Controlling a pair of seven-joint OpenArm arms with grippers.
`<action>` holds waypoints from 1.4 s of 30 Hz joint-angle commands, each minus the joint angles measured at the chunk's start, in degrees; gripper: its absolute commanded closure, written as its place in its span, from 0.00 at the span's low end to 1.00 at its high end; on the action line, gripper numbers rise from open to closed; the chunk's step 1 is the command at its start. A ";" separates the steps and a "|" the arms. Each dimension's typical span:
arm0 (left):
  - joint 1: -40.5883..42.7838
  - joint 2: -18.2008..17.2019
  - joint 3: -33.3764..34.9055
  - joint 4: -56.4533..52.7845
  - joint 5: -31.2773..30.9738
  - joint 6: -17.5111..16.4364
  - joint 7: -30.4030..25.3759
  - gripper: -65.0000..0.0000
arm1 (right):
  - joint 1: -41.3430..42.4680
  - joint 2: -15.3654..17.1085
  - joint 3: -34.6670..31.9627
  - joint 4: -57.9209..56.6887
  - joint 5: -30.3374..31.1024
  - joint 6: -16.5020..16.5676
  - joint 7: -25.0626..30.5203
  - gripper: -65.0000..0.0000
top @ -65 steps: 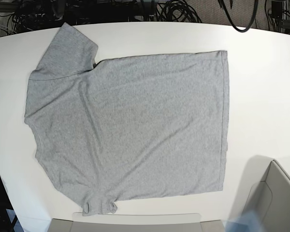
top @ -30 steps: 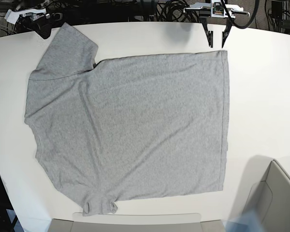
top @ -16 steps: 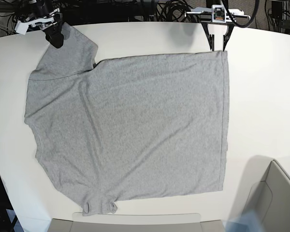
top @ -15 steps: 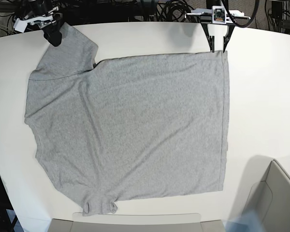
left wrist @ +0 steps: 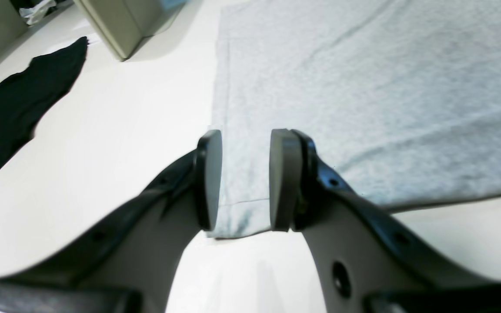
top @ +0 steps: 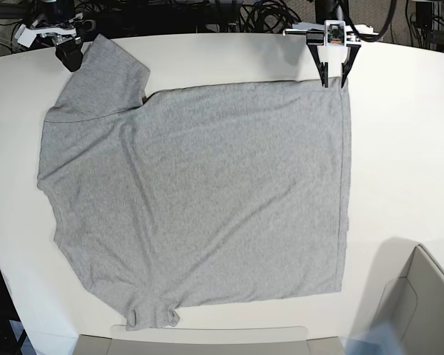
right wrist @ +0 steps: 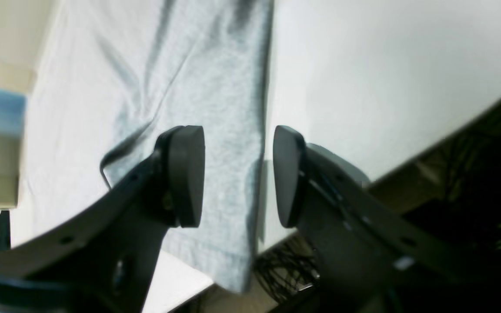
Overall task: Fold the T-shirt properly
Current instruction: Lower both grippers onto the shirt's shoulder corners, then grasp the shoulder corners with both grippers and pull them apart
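White table (top: 399, 148); grey T-shirt (top: 200, 200) spread flat on it, plain side up.

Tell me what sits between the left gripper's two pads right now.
In the left wrist view, the T-shirt's hem corner lies flat on the white table between the open left gripper's pads, not yet pinched.

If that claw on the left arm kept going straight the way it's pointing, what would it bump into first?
Most likely the T-shirt. The left gripper stands open over the shirt's hem corner, with the grey cloth showing between its fingers. How much height remains is hard to judge.
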 commanded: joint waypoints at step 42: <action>-21.57 -3.45 -31.96 -0.26 -53.49 -36.56 74.93 0.69 | 3.29 -5.25 9.24 -3.78 -0.27 0.84 -21.17 0.60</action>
